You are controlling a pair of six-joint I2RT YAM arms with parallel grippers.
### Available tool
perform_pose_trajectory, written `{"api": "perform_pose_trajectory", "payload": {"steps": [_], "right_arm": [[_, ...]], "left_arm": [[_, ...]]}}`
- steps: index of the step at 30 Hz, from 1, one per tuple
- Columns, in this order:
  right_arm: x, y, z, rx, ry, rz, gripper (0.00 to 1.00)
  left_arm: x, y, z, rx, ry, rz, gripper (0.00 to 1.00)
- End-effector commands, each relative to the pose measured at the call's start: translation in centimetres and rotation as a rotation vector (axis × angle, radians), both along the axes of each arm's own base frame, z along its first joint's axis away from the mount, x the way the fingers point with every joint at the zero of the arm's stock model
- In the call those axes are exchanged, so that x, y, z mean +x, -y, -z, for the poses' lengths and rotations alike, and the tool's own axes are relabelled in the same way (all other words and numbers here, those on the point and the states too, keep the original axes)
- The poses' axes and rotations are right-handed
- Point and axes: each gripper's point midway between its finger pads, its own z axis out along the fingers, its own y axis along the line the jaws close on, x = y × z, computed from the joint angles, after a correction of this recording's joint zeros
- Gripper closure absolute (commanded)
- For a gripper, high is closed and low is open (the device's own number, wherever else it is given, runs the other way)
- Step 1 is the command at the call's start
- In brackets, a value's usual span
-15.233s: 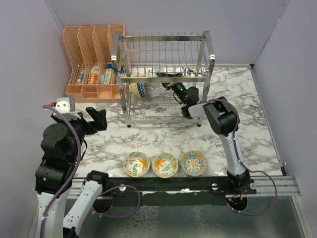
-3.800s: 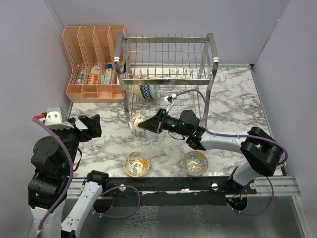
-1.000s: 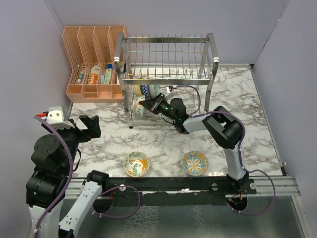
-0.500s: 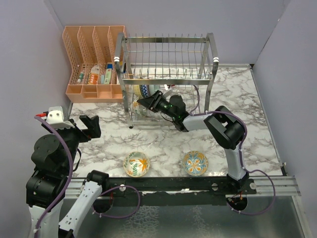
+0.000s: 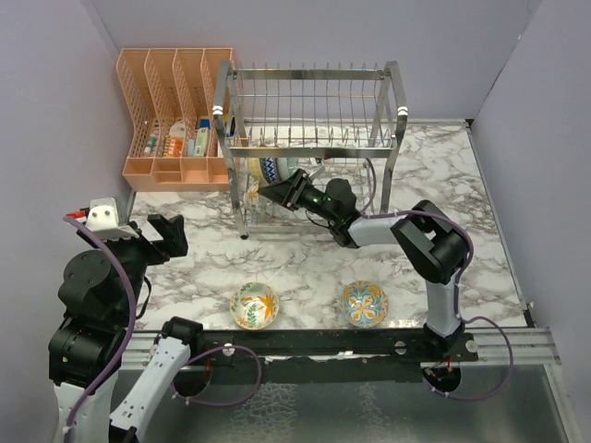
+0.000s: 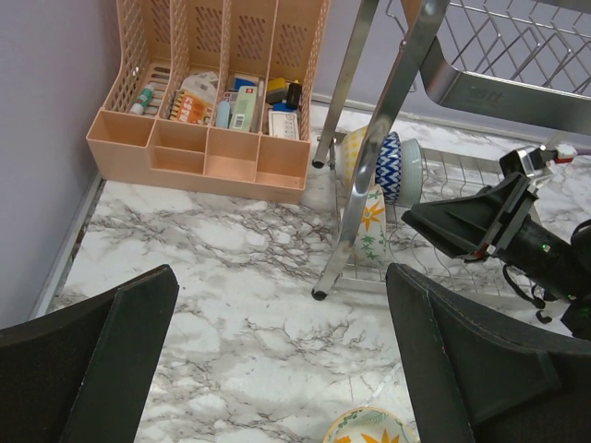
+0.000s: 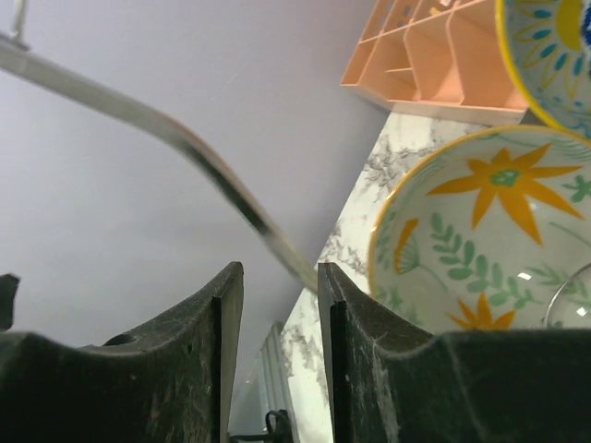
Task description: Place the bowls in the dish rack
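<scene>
readable text: none | organizer packets [image 6: 242, 103]: print too small

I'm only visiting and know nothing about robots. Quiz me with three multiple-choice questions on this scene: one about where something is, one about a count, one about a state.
1. Where is the right pincer?
A) over the peach organizer
B) reaching into the lower tier of the dish rack
C) resting at the table's front edge

2. How many bowls lie on the table in front of the rack?
A) none
B) four
C) two

3. What state is the left pincer in?
A) open and empty
B) clamped on a bowl
C) shut on a bottle

Answers:
1 B: the top view shows it under the rack's upper shelf.
2 C: only the left bowl and the right bowl lie there.
3 A: its fingers are spread wide with nothing between them.
</scene>
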Motion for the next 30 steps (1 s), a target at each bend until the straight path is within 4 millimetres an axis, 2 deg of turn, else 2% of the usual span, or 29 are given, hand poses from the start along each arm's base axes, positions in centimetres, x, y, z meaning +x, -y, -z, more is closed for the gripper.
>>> {"api": "perform_pose_trajectory", "payload": {"steps": [1,7,11,17,20,21,25,30], "right_arm": [[-3.2,1.1,-2.8,0.063,0.049,-0.072,0.62],[-7.7,1.4,-1.3,0.020,0.022,-0.153,0.62],[-12.2,1.2,-0.5,-0.045,0.037,-0.222,0.62],[-19.3,1.6,3.4,-0.251,0.029,-0.290,0.59],[-22.5,1.4,4.5,-0.362,0.093,-0.319,0.59],[-23.5,1.3,5.4,-0.431,0.112,-0.329,0.59],[-26.2,0.7,6.9,-0.624,0.226,-0.339,0.58],[-27.8,-0.4,9.8,-0.846,0.272,-0.388,0.58]], "left_arm": [[-0.3,-0.3,-1.2,-0.016,0.036,-0.015,0.01],[-0.2,-0.1,-1.2,-0.039,0.031,-0.011,0.01],[-0.3,0.1,-1.2,-0.055,0.031,-0.007,0.01],[-0.7,-0.1,-1.5,-0.057,0.035,-0.012,0.01],[-0.9,0.0,-1.3,-0.062,0.031,-0.006,0.01],[-0.9,0.0,-1.3,-0.064,0.029,-0.006,0.01],[-1.0,0.0,-1.1,-0.066,0.024,-0.003,0.01],[-1.2,-0.2,-0.9,-0.061,0.012,-0.011,0.01]]}}
